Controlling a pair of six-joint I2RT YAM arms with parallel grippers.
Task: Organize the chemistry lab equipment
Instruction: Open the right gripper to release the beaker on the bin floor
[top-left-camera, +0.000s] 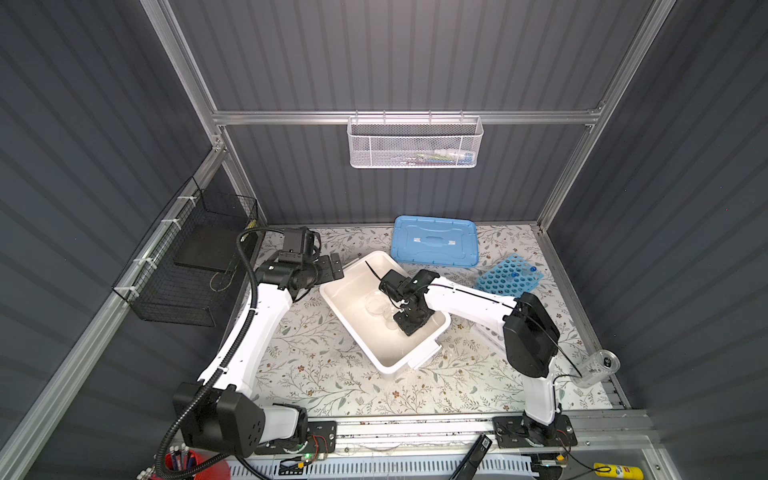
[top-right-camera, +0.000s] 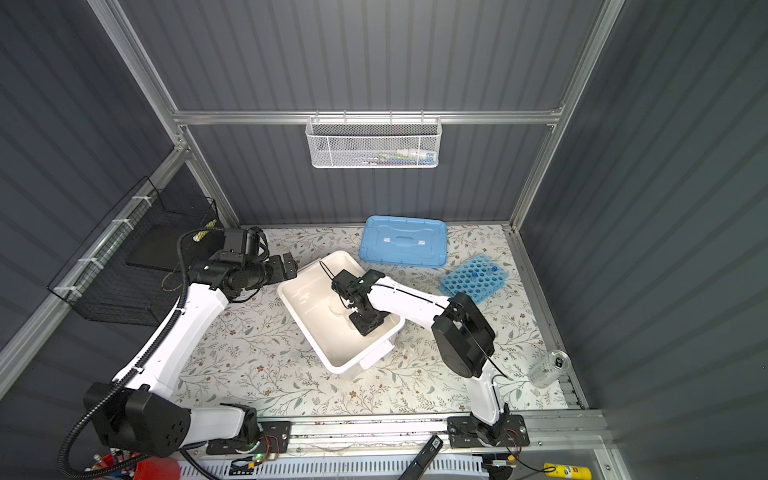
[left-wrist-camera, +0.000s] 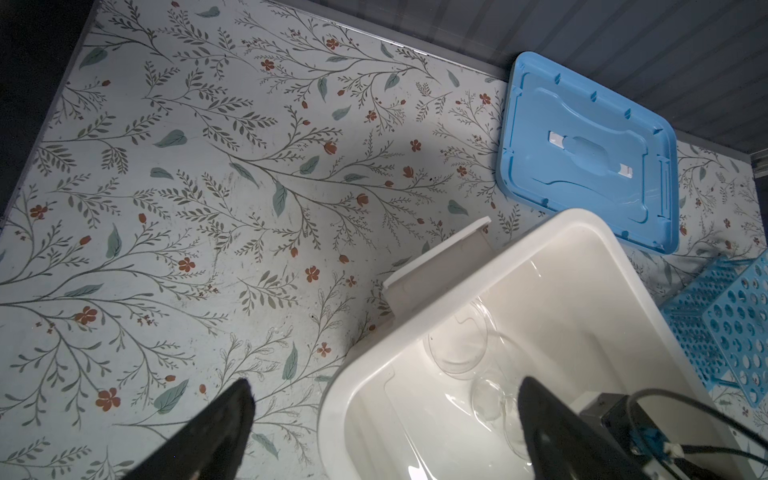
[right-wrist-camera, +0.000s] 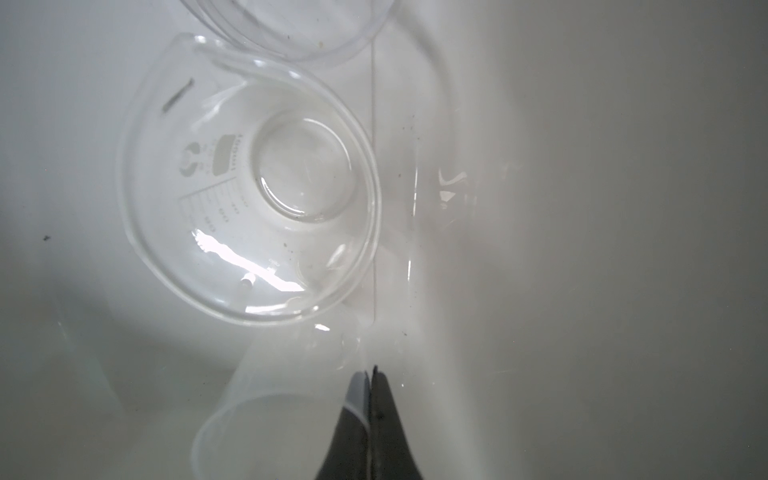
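Right claw (right-wrist-camera: 370, 376), inside the bin (top-left-camera: 349, 278), looks clamped on the wall of 1 small beaker (right-wrist-camera: 270, 415); left claw (left-wrist-camera: 384, 382) gapes idle. Placing glassware: next, set it down gently beside the graduated beaker (right-wrist-camera: 249, 187).

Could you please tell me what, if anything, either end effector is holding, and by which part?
The right end effector pinches the small clear beaker by its wall; the left end effector is open and empty.
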